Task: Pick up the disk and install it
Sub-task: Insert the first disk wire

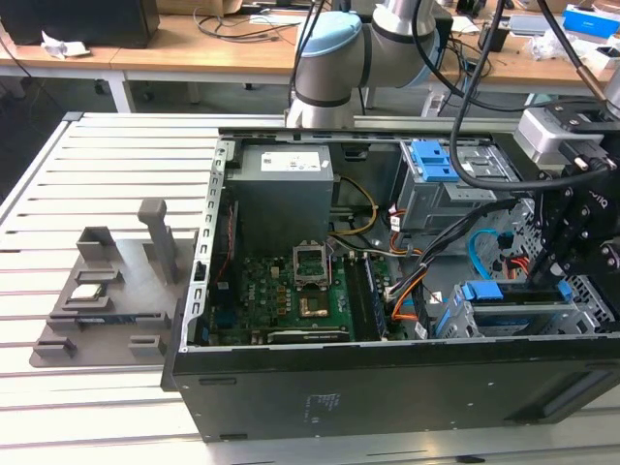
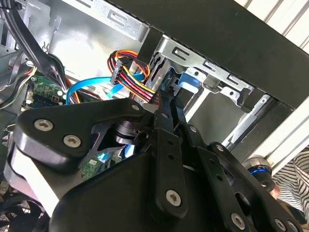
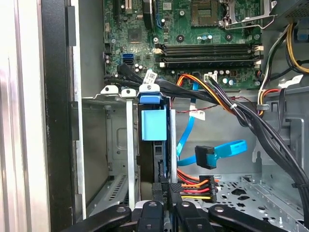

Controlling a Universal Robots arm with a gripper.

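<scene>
In the exterior view the gripper (image 1: 560, 281) hangs at about four o'clock, just above the drive cage (image 1: 528, 315) in the open computer case (image 1: 387, 387). Its black fingers (image 1: 554, 266) point down onto the blue-railed disk (image 1: 504, 293), which sits in the cage with its long axis running roughly from nine to three o'clock. The motherboard (image 1: 291, 291) lies at about seven o'clock of centre, and a grey fixture tray (image 1: 107, 300) rests on the slatted table (image 1: 97, 174) at nine o'clock, right beside the case.

In the second wrist view the gripper (image 2: 166, 113) has its fingers drawn nearly together, pinching the thin edge of the disk (image 2: 166, 82) at the cage mouth, just beside a bundle of coloured power wires (image 2: 130, 72).

In the first wrist view the gripper (image 3: 164, 191) sits at six o'clock, closed on the disk (image 3: 155, 145). The disk stands on edge in its slot, long axis running from six to twelve o'clock, blue rail end (image 3: 153, 123) pointing toward the motherboard (image 3: 203, 43). A blue data cable (image 3: 217, 152) lies near it at four o'clock.
</scene>
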